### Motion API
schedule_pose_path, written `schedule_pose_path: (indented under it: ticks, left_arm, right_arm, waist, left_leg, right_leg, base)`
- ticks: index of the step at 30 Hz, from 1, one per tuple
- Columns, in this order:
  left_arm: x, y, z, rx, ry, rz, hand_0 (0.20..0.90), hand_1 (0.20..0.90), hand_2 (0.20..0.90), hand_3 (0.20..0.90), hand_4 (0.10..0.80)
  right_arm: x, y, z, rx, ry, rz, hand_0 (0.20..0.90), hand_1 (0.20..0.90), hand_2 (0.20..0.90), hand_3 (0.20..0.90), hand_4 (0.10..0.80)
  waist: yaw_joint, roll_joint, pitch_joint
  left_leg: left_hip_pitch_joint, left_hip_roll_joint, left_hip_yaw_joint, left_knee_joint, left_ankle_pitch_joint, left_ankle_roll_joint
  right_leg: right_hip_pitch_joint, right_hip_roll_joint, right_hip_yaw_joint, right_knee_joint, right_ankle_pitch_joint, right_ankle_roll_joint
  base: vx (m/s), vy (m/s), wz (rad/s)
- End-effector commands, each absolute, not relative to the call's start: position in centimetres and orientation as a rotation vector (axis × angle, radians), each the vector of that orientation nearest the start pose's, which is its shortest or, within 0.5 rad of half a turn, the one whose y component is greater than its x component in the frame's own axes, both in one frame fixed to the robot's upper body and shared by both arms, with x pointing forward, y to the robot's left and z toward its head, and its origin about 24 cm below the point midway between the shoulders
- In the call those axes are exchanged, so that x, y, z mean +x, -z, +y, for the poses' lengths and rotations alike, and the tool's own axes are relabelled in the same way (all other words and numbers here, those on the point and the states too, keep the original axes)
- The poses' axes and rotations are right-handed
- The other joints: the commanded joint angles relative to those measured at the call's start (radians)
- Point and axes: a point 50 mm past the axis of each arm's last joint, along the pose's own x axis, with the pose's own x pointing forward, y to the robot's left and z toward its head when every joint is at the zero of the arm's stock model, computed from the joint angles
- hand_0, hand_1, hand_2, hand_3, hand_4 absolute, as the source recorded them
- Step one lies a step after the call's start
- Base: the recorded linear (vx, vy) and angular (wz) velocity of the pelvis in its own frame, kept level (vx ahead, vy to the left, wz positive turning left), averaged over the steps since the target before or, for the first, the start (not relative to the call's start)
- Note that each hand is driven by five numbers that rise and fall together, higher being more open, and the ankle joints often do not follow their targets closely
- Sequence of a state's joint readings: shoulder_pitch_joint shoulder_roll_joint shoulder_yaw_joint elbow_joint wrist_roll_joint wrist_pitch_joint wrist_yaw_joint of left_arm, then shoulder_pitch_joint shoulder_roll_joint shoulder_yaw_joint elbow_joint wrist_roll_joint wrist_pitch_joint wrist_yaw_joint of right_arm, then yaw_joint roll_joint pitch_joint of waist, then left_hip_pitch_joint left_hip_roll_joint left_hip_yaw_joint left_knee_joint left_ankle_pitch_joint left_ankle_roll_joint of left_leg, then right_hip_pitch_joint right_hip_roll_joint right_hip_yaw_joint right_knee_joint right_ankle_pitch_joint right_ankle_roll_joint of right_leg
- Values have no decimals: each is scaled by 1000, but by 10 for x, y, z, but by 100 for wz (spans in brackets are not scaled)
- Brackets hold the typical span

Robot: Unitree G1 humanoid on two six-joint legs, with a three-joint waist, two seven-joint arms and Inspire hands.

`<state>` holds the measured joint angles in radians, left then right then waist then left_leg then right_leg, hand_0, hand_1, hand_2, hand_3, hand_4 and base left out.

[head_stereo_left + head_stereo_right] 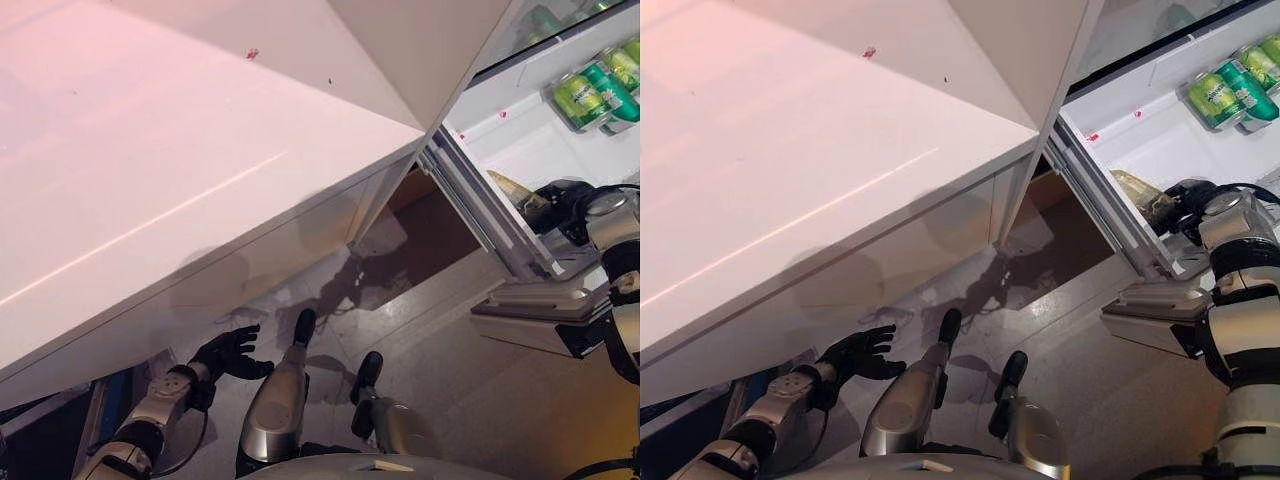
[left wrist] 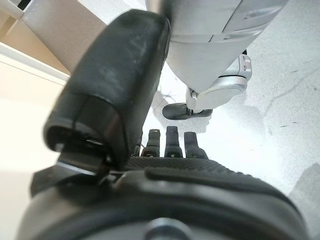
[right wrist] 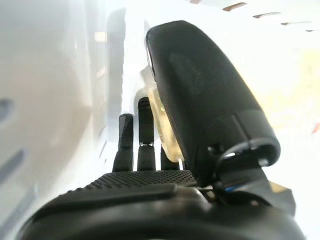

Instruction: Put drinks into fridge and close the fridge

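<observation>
Packet (image 1: 1137, 191) is inside the open fridge (image 1: 1160, 140), being released by the right hand (image 1: 1188, 208) fingers, near the front shelf edge below green cans (image 1: 1230, 88). Left hand (image 1: 858, 355) idle, fingers apart. Early release risks toppling out.

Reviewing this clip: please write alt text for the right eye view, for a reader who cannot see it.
The robot's dark right hand reaches into the open white fridge, letting go of a pale yellowish food packet on the shelf below two green drink cans. Its dark left hand hangs open and empty near the grey floor, beneath a large white counter.
</observation>
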<state>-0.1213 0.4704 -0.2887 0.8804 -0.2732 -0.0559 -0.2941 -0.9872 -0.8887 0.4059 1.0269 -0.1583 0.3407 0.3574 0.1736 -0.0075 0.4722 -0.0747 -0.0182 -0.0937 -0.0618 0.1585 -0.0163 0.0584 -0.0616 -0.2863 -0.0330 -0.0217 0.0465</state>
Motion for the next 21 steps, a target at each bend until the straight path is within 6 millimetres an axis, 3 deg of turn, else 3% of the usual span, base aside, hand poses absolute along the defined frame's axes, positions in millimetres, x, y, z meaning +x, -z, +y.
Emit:
schedule_pose_path:
  ticks: [1,5,11,17,21]
  left_arm:
    - [167,112,258,211,203,904,900,900,900,900,800]
    - [155,120,262,189,154,971,900,900,900,900,800]
    - [140,128,259,155,136,1016,900,900,900,900,800]
    - [125,136,255,154,154,1067,900,900,900,900,800]
    - [114,142,249,150,164,1100,900,900,900,900,800]
  right_arm:
    - [343,-240,-372,-1060,277,413,900,900,900,900,800]
    - [337,-268,-363,-996,258,218,900,900,900,900,800]
    - [324,-289,-362,-885,328,19,900,900,900,900,800]
    - [307,-280,-370,-517,475,-187,900,900,900,900,800]
    - [298,-246,-379,-248,573,-240,900,900,900,900,800]
  waist:
    - [-41,-50,-147]
    - [-83,-74,-232]
    - [-120,-70,-310]
    - [-148,-52,-351]
    - [-162,-37,-360]
  left_leg:
    - [39,-32,98,107,-199,31]
    - [85,-30,122,100,-219,32]
    - [121,-29,146,110,-245,35]
    - [160,-27,159,116,-272,40]
    - [182,-28,162,127,-291,46]
  right_leg:
    - [-78,35,41,146,-60,-25]
    - [-43,42,72,134,-66,-19]
    - [-18,44,99,141,-81,-16]
    - [7,43,120,155,-102,-13]
    - [18,39,129,174,-113,-11]
  base:
    - [26,39,-11]
    - [47,32,-18]
    - [60,16,-23]
    - [65,3,-16]
    - [89,-8,-13]
